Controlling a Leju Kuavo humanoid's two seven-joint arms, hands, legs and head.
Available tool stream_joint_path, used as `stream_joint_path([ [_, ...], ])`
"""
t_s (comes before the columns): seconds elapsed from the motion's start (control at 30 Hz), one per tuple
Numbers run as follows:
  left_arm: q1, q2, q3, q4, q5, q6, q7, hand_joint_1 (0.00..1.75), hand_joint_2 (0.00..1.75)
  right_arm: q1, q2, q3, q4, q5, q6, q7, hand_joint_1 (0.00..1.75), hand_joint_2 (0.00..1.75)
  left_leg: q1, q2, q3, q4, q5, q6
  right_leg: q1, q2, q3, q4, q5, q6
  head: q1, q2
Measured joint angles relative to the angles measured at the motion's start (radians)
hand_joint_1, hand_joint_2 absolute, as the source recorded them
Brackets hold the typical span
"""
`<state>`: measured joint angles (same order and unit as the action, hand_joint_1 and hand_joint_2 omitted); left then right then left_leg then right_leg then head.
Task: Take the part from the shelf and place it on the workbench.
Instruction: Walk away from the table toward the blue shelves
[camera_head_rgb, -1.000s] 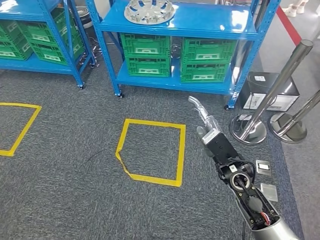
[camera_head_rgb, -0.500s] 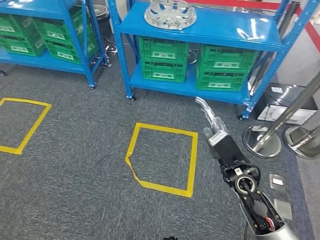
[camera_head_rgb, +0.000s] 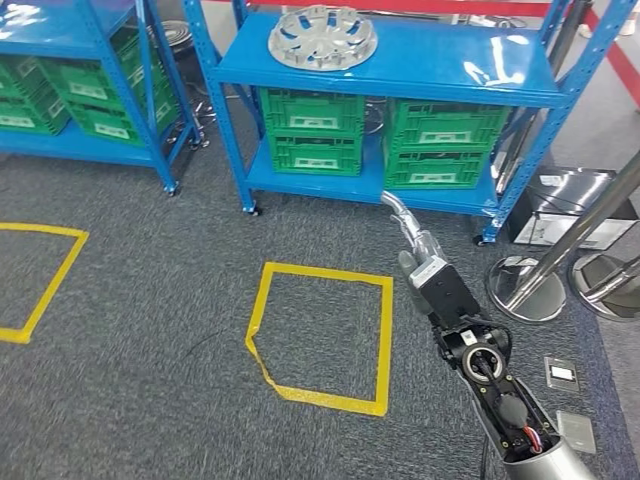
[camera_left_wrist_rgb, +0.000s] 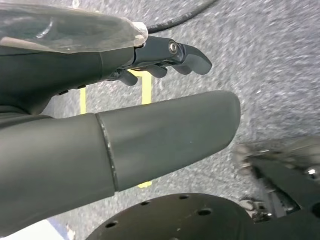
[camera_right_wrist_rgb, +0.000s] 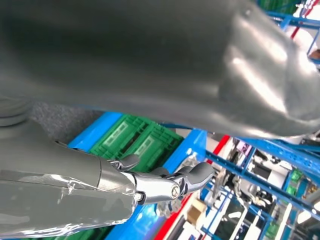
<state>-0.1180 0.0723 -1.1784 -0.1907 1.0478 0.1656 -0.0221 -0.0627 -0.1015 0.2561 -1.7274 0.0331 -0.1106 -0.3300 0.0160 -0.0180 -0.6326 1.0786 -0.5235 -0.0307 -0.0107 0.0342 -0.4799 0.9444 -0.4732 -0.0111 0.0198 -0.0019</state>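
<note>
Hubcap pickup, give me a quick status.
Right hand open, raised toward the shelf. Left hand open, empty. Hubcap on blue shelf, untouched. Path clear.

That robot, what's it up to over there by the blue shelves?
It is meant to fetch a part from a shelf and put it on a workbench. Right now it holds nothing: its right robot hand is stretched out in front with fingers apart, over the carpet near a yellow taped square. The silver hubcap, likely the part, lies untouched on top of the blue shelf, above green crates. The left robot hand hangs open beside the robot.
</note>
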Motion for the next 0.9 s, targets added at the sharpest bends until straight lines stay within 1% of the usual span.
stream_joint_path([
  [0.03,0.002,0.001,0.000,0.000,0.000,0.000,0.000,0.00,0.00,-0.001,0.000,0.000,0.001,-0.001,0.001,0.000,0.00,0.00,0.000,-0.008,0.009,-0.059,0.059,0.001,-0.001,0.007,0.009,0.002,-0.009,0.005,-0.004,0.000],
  [0.07,0.004,0.003,0.000,0.000,0.000,0.000,0.000,0.00,0.00,-0.002,0.000,0.001,0.002,-0.001,0.002,0.000,0.00,0.00,-0.001,-0.016,0.016,-0.099,0.102,0.006,-0.001,0.014,0.013,0.004,-0.018,0.011,-0.008,0.000],
  [0.1,0.004,0.004,0.000,0.000,0.000,0.000,0.000,0.00,0.00,-0.003,0.000,0.001,0.004,-0.001,0.002,0.000,0.00,0.00,-0.003,-0.021,0.019,-0.116,0.125,0.014,-0.001,0.021,0.013,0.004,-0.024,0.017,-0.010,0.000],
  [0.17,0.001,0.004,0.000,0.000,0.000,0.000,0.000,0.00,0.00,-0.005,0.000,0.000,0.006,-0.001,0.002,-0.001,0.00,0.00,-0.005,-0.014,0.022,-0.117,0.128,0.033,-0.001,0.033,0.014,0.002,-0.034,0.029,-0.010,0.000],
  [0.2,-0.001,0.003,0.000,0.000,0.000,0.000,0.000,0.00,0.00,-0.006,0.000,0.000,0.006,-0.001,0.003,-0.001,0.00,0.00,-0.005,-0.007,0.026,-0.120,0.131,0.040,-0.002,0.029,0.014,0.007,-0.041,0.035,-0.008,0.000],
  [0.23,-0.002,0.002,0.000,0.000,0.000,0.000,0.000,0.00,0.00,-0.007,0.000,0.000,0.006,-0.001,0.003,-0.002,0.00,0.00,-0.004,0.001,0.030,-0.124,0.129,0.047,-0.002,0.018,0.006,0.027,-0.055,0.039,-0.006,0.000],
  [0.27,-0.003,0.002,0.000,0.000,0.000,0.000,0.000,0.00,0.00,-0.008,0.000,-0.001,0.006,-0.001,0.002,-0.002,0.00,0.00,-0.003,0.007,0.035,-0.128,0.127,0.053,-0.002,0.004,-0.013,0.070,-0.079,0.044,-0.001,0.000],
  [0.3,-0.003,0.002,0.000,0.000,0.000,0.000,0.000,0.00,0.00,-0.008,0.000,-0.001,0.006,-0.001,0.002,-0.002,0.00,0.00,-0.004,0.013,0.039,-0.130,0.124,0.058,-0.002,-0.011,-0.045,0.134,-0.109,0.047,0.005,0.000],
  [0.33,-0.003,0.002,0.000,0.000,0.000,0.000,0.000,0.00,0.00,-0.008,0.000,-0.002,0.007,-0.001,0.002,-0.002,0.00,0.00,-0.006,0.019,0.043,-0.130,0.119,0.062,-0.002,-0.019,-0.086,0.208,-0.139,0.049,0.011,0.000],
  [0.37,-0.003,0.002,0.000,0.000,0.000,0.000,0.000,0.00,0.00,-0.008,0.000,-0.002,0.008,-0.001,0.002,-0.002,0.00,0.00,-0.008,0.026,0.046,-0.130,0.115,0.064,-0.002,-0.022,-0.124,0.271,-0.157,0.051,0.016,0.000],
  [0.4,-0.003,0.002,0.000,0.000,0.001,0.000,0.001,0.00,0.00,-0.007,0.000,-0.002,0.010,-0.002,0.003,-0.002,0.00,0.00,-0.009,0.032,0.051,-0.129,0.110,0.065,-0.002,-0.024,-0.149,0.303,-0.155,0.051,0.020,0.000],
  [0.43,-0.003,0.002,0.000,0.000,0.001,0.000,0.001,0.00,0.00,-0.007,0.000,-0.002,0.012,-0.002,0.003,-0.002,0.00,0.00,-0.011,0.038,0.057,-0.129,0.105,0.065,-0.002,-0.026,-0.154,0.295,-0.132,0.050,0.023,0.000],
  [0.47,-0.003,0.001,0.000,0.000,0.001,0.000,0.001,0.00,0.00,-0.007,0.000,-0.002,0.013,-0.002,0.003,-0.002,0.00,0.00,-0.012,0.044,0.065,-0.129,0.100,0.065,-0.001,-0.031,-0.139,0.245,-0.091,0.046,0.027,0.000],
  [0.5,-0.003,0.000,0.000,0.000,0.001,0.000,0.001,0.00,0.00,-0.007,0.000,-0.002,0.013,-0.002,0.003,-0.002,0.00,0.00,-0.013,0.049,0.073,-0.129,0.095,0.063,0.001,-0.045,-0.111,0.170,-0.043,0.041,0.031,0.000],
  [0.53,-0.003,-0.001,0.000,0.000,0.001,0.000,0.001,0.00,0.00,-0.008,0.000,-0.002,0.014,-0.002,0.003,-0.002,0.00,0.00,-0.015,0.054,0.079,-0.128,0.090,0.060,0.007,-0.067,-0.083,0.099,-0.008,0.035,0.033,0.000],
  [0.57,-0.003,-0.002,0.000,0.000,0.002,0.000,0.001,0.00,0.00,-0.009,0.000,-0.002,0.014,-0.002,0.003,-0.002,0.00,0.00,-0.017,0.059,0.083,-0.128,0.086,0.056,0.013,-0.084,-0.063,0.046,0.015,0.028,0.035,0.000],
  [0.6,-0.002,-0.002,0.000,0.000,0.003,0.000,0.001,0.00,0.00,-0.010,0.000,-0.002,0.014,-0.002,0.003,-0.003,0.00,0.00,-0.019,0.066,0.085,-0.127,0.083,0.053,0.018,-0.096,-0.054,0.019,0.024,0.023,0.036,0.000],
  [0.63,-0.002,-0.002,0.000,0.000,0.004,0.000,0.002,0.00,0.00,-0.010,0.000,-0.001,0.014,-0.002,0.003,-0.003,0.00,0.00,-0.021,0.073,0.087,-0.128,0.082,0.049,0.021,-0.095,-0.055,0.013,0.021,0.020,0.035,0.000],
  [0.67,-0.002,-0.002,0.000,0.000,0.006,0.000,0.002,0.00,0.00,-0.010,0.000,-0.001,0.015,-0.002,0.003,-0.003,0.00,0.00,-0.021,0.083,0.088,-0.129,0.080,0.045,0.019,-0.083,-0.055,0.010,0.023,0.015,0.034,0.000],
  [0.7,-0.003,-0.001,0.000,0.000,0.007,0.000,0.003,0.00,0.00,-0.010,0.000,0.000,0.014,-0.002,0.003,-0.003,0.00,0.00,-0.021,0.083,0.090,-0.127,0.076,0.040,0.016,-0.073,-0.053,0.006,0.026,0.011,0.032,0.000],
  [0.73,-0.003,-0.001,0.000,0.000,0.008,0.001,0.003,0.00,0.00,-0.010,0.000,0.000,0.014,-0.002,0.003,-0.003,0.00,0.00,-0.020,0.075,0.086,-0.111,0.063,0.035,0.013,-0.063,-0.051,0.003,0.029,0.006,0.029,0.000],
  [0.77,-0.003,0.000,0.000,0.000,0.009,0.001,0.003,0.00,0.00,-0.011,0.000,0.001,0.014,-0.002,0.003,-0.003,0.00,0.00,-0.019,0.060,0.071,-0.074,0.040,0.029,0.008,-0.055,-0.049,-0.001,0.031,0.002,0.023,0.000],
  [0.8,-0.003,0.001,0.000,0.000,0.010,0.001,0.003,0.00,0.00,-0.011,0.000,0.001,0.015,-0.002,0.003,-0.003,0.00,0.00,-0.017,0.042,0.043,-0.014,0.008,0.024,0.006,-0.047,-0.048,-0.003,0.033,0.000,0.016,0.000],
  [0.83,-0.003,0.001,0.000,0.000,0.011,0.001,0.004,0.00,0.00,-0.012,0.000,0.002,0.015,-0.001,0.003,-0.003,0.00,0.00,-0.015,0.031,0.007,0.060,-0.027,0.021,0.005,-0.039,-0.048,-0.003,0.033,-0.002,0.009,0.000],
  [0.87,-0.002,0.001,0.000,0.000,0.012,0.001,0.004,0.00,0.00,-0.012,0.000,0.002,0.016,-0.001,0.003,-0.003,0.00,0.00,-0.013,0.027,-0.029,0.131,-0.054,0.019,0.004,-0.029,-0.048,-0.003,0.033,-0.002,0.003,0.000],
  [0.9,-0.001,0.001,0.000,0.000,0.013,0.001,0.005,0.00,0.00,-0.012,0.000,0.003,0.017,-0.001,0.003,-0.002,0.00,0.00,-0.012,0.025,-0.053,0.174,-0.063,0.017,0.004,-0.018,-0.048,-0.003,0.032,-0.002,0.001,0.000],
])
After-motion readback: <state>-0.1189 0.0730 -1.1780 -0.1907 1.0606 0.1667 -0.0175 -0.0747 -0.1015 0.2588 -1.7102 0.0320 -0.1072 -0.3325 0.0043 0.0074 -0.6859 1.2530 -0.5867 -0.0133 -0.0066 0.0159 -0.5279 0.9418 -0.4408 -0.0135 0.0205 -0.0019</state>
